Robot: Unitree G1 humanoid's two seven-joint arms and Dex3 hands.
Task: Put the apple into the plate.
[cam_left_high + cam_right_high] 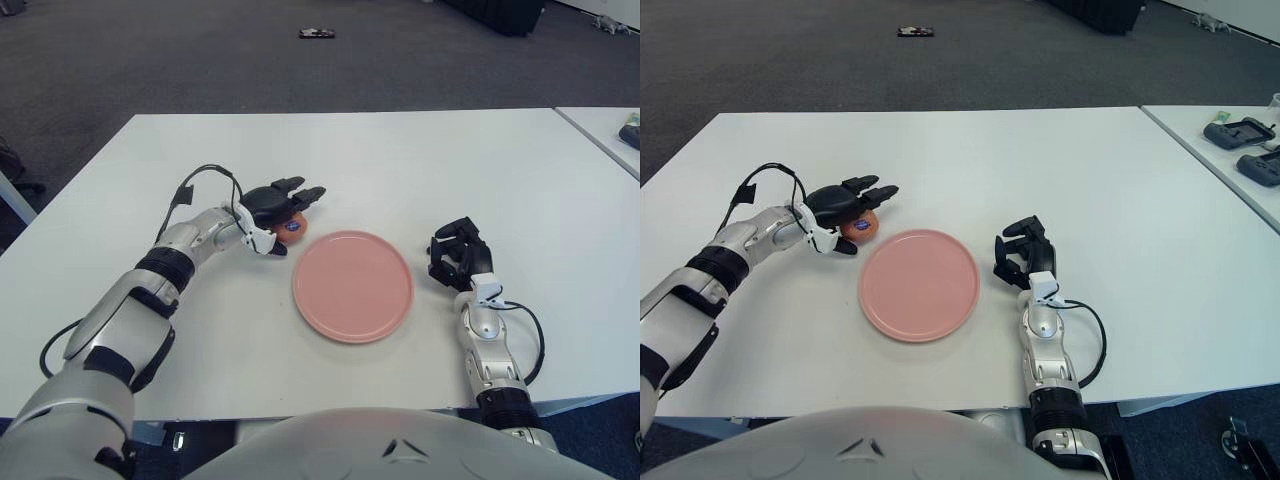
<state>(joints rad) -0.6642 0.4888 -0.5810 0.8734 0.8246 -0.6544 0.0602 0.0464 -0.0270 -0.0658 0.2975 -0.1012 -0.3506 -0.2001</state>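
Left arm, silver w/ black joints, reaches in from the near-left corner across the white rectangular table. Left hand, black three-finger type, sits over the small orange-red apple w/ a blue sticker. Fingers extend over the top of the fruit toward the far right, thumb on the near-left side; hand cups the apple loosely, but a firm grip cannot be confirmed from either view. Apple is on the table surface, just beside the far-left rim of the plate, not inside it.

Centre: round flat pink plate lies on the table w/ nothing on it. Small gap between plate rim and apple.

Right of plate: right hand, also black, shows near the plate's right rim, apart from it. Fingers curled inward, holding nothing. Silver forearm w/ a black cable loop runs back toward the near table edge.

Far right: second white table set apart from the main one, w/ dark handheld devices on it. Dark carpet floor beyond; small dark object lies on it at the far side.
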